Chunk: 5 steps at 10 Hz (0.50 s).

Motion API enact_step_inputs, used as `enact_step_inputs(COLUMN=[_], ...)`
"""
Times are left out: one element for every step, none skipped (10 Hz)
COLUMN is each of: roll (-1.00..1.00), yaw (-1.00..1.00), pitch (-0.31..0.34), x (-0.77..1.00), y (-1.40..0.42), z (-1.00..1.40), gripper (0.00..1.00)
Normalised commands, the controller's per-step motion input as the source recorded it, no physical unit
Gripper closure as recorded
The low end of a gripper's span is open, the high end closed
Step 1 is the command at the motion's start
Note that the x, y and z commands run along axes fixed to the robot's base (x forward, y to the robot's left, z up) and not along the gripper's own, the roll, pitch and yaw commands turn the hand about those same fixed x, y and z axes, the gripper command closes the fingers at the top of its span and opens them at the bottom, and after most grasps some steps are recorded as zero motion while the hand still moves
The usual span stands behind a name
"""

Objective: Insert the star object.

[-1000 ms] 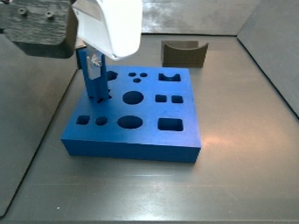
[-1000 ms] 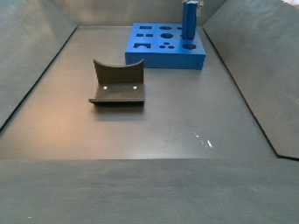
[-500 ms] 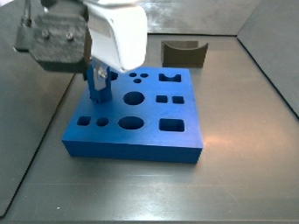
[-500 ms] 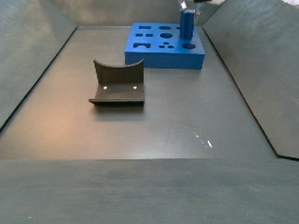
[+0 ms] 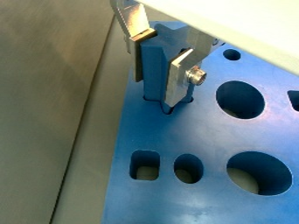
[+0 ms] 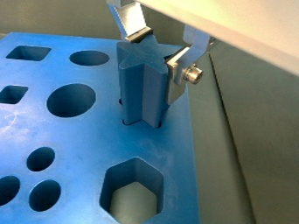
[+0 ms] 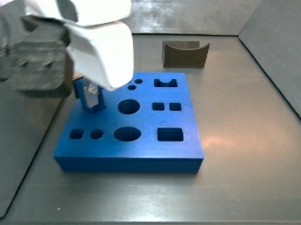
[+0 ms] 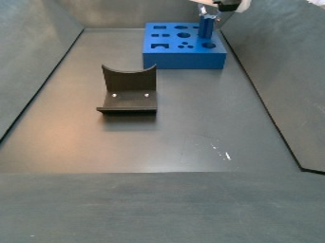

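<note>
The star object point(image 6: 145, 83) is a slim blue star-section peg. It stands upright with its lower end in a star-shaped hole near the edge of the blue holed block point(image 6: 52, 131). My gripper point(image 6: 156, 48) is shut on the peg's upper part, with one silver finger point(image 6: 177, 72) on each side, in both wrist views point(image 5: 160, 52). In a side view the peg point(image 7: 87, 93) shows only a short way above the block point(image 7: 147, 145), under the white gripper body point(image 7: 100, 48). The peg point(image 8: 206, 28) and the block point(image 8: 178, 52) also show far back in a side view.
A dark grey curved piece point(image 8: 127, 90) lies on the floor apart from the block; it also shows behind the block point(image 7: 185, 53). Grey walls enclose the floor close beside the block's peg-side edge point(image 5: 59, 105). The block has several other shaped holes point(image 5: 239, 98).
The gripper has moved down with the peg. The peg now stands lower, with less of it above the block. The block has shifted slightly.
</note>
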Motion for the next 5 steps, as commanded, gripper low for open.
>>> enact_step_inputs(roll=[0.23,0.0,-0.06,0.01,0.0], yaw=[0.22,0.07,0.0,0.0,0.0], pitch=[-0.223,-0.227,-0.156,0.0,0.0], x=[-0.15,0.0,0.0,0.0,0.0], y=[-0.33,-0.22,0.0,0.0,0.0], z=[-0.65,-0.51,-0.23,0.0,0.0], gripper=[1.0,1.0,1.0,1.0,1.0])
